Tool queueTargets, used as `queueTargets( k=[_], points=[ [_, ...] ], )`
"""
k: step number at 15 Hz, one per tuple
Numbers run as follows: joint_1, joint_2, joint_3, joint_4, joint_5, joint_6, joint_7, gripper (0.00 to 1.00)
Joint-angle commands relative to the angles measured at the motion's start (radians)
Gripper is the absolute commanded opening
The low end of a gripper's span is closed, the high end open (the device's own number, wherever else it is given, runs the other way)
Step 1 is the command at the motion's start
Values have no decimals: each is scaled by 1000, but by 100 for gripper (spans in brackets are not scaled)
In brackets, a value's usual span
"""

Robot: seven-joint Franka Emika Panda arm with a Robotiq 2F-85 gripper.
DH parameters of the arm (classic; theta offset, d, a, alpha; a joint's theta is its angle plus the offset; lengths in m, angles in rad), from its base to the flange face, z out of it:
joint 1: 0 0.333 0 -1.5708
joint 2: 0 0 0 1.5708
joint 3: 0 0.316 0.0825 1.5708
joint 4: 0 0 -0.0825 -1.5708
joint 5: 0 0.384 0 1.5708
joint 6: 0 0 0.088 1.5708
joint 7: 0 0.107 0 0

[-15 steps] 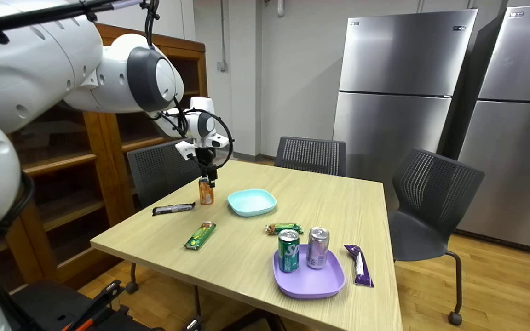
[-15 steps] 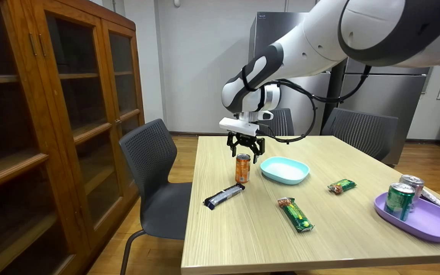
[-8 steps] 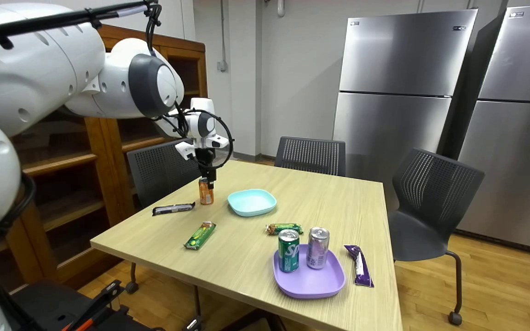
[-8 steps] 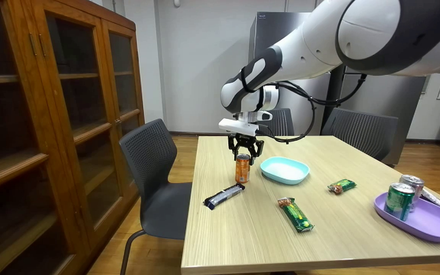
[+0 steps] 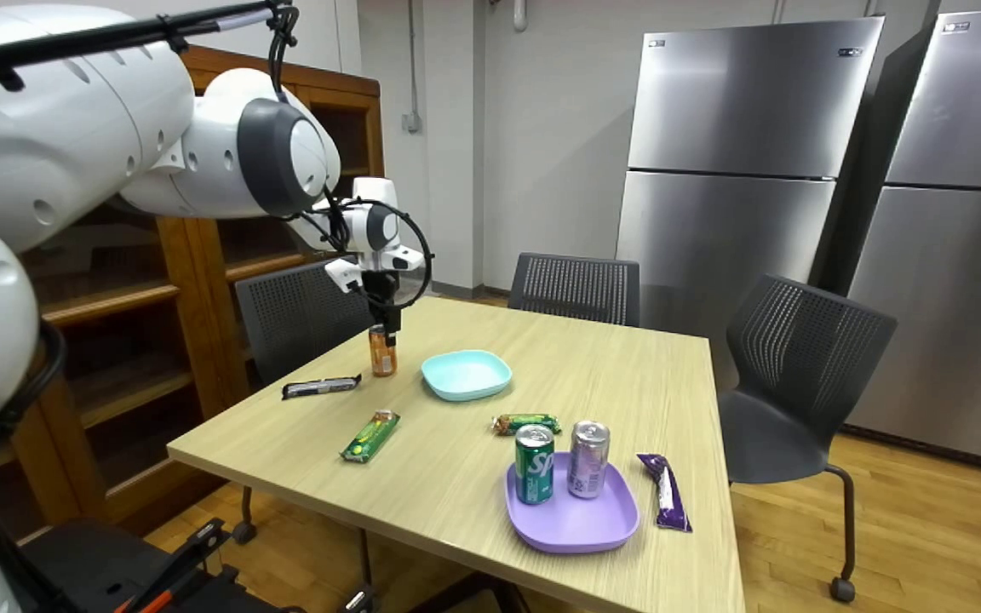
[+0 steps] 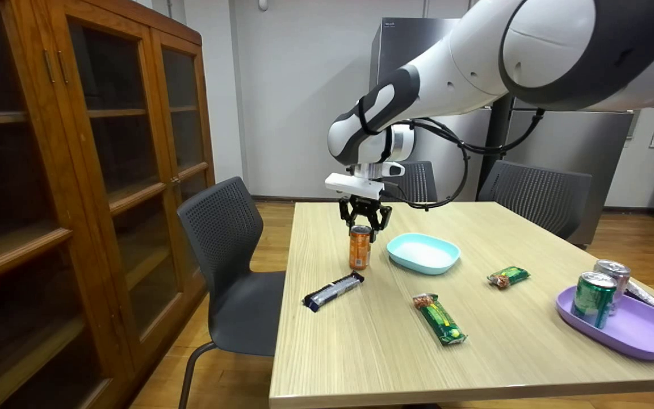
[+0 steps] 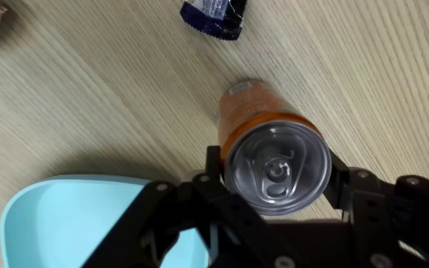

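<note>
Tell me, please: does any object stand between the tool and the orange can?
Nothing visible does: in the wrist view, the tool grips the orange can directly from both sides. The turquoise plate lies beside the can, apart from it.

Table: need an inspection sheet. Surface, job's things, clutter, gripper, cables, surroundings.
Surface: light wood-grain table, items spread across it.
Job's things: orange can, upright.
Clutter: turquoise tray; purple tray holding green can and silver can; two green packs; dark bar; purple packet.
Gripper: clamped on both sides of the can, near its top.
Cables: black cable in a hanging loop; snags, nothing seen.
Surroundings: dark chairs, steel fridges, glass-doored wooden cabinet.
</note>
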Motion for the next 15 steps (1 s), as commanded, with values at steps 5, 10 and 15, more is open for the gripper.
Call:
queueTargets(
  k=[5, 10, 15],
  points=[
    [-7, -159, -24, -119, -1, 21, -3, 38],
    [-38, -302, -46, -278, 5, 19, -19, 38],
    [-95, -470, -41, -481, -6, 18, -23, 38]
  ],
)
